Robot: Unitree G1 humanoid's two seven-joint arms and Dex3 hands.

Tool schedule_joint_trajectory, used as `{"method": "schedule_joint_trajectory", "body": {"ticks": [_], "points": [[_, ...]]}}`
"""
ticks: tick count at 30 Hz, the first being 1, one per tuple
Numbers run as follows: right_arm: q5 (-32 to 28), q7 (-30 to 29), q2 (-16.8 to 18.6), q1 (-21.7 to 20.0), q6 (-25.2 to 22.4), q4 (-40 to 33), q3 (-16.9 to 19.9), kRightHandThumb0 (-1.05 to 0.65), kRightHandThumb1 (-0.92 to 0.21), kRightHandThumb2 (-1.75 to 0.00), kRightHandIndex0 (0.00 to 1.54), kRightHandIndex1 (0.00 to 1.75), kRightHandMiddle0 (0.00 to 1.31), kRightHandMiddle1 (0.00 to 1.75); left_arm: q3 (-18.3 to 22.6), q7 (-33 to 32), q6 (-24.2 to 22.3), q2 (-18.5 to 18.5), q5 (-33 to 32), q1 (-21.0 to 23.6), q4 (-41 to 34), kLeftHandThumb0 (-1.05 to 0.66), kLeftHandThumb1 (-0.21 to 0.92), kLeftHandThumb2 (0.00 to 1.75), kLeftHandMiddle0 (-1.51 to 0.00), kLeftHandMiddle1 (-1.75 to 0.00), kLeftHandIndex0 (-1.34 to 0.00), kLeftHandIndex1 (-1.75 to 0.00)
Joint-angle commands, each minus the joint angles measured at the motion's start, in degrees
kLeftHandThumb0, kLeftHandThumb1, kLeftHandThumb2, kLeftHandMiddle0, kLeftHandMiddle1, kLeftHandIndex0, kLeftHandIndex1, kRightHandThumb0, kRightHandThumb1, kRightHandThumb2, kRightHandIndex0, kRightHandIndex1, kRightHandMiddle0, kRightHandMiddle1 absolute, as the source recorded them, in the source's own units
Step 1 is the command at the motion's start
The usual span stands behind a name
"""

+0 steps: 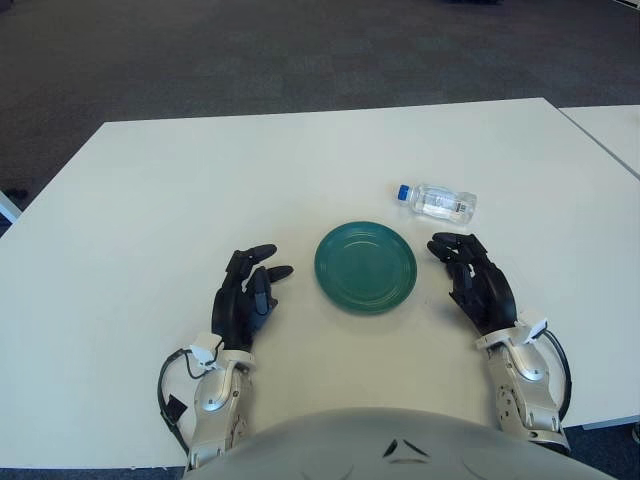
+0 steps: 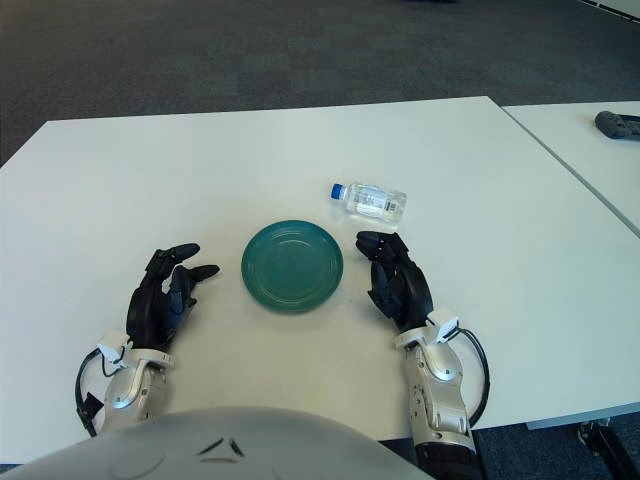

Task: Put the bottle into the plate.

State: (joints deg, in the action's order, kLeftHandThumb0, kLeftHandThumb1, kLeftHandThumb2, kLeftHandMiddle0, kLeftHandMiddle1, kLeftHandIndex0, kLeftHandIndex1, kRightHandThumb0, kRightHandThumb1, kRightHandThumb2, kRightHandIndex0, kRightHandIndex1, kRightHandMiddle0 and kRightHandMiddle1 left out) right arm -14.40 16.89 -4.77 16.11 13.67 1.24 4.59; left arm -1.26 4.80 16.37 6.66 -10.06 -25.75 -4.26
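A small clear plastic bottle (image 1: pixel 437 201) with a blue cap lies on its side on the white table (image 1: pixel 150 200), just beyond and to the right of a round green plate (image 1: pixel 366 266). The plate holds nothing. My right hand (image 1: pixel 472 277) shows to the right of the plate, a short way nearer than the bottle, fingers relaxed and holding nothing. Left of the plate is my left hand (image 1: pixel 250 290), fingers loosely spread, also holding nothing.
A second white table (image 2: pixel 590 160) stands to the right across a narrow gap, with a dark object (image 2: pixel 618 124) on it. Dark carpet lies beyond the far table edge.
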Motion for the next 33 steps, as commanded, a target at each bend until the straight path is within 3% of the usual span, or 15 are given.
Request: {"method": "schedule_joint_trajectory", "body": {"ticks": [1, 27, 33], "points": [[0.4, -0.3, 0.2, 0.4, -1.6, 1.1, -0.2, -0.66, -0.92, -0.61, 0.43, 0.76, 0.17, 1.09, 0.2, 0.3, -0.3, -0.3, 0.0, -0.1, 1.1, -0.74, 0.92, 0.66, -0.58, -1.12, -0.32, -1.18], [0.6, -0.2, 0.0, 0.2, -0.3, 0.6, 0.2, -0.68, -0.92, -0.64, 0.41, 0.79, 0.19, 1.14, -0.2, -0.1, -2.4, 0.1, -0.5, -0.6, -0.2, -0.71, 0.92, 0.65, -0.58, -1.12, -0.33, -1.18], [4.0, -3.5, -0.1, -3.2, 8.3, -0.9, 2.5, -0.68, -0.92, -0.58, 0.4, 0.79, 0.18, 1.15, -0.4, -0.2, -1.6, 0.3, 0.0, -0.3, 0.3, -0.72, 0.92, 0.65, -0.59, -1.12, -0.33, -1.17]]}}
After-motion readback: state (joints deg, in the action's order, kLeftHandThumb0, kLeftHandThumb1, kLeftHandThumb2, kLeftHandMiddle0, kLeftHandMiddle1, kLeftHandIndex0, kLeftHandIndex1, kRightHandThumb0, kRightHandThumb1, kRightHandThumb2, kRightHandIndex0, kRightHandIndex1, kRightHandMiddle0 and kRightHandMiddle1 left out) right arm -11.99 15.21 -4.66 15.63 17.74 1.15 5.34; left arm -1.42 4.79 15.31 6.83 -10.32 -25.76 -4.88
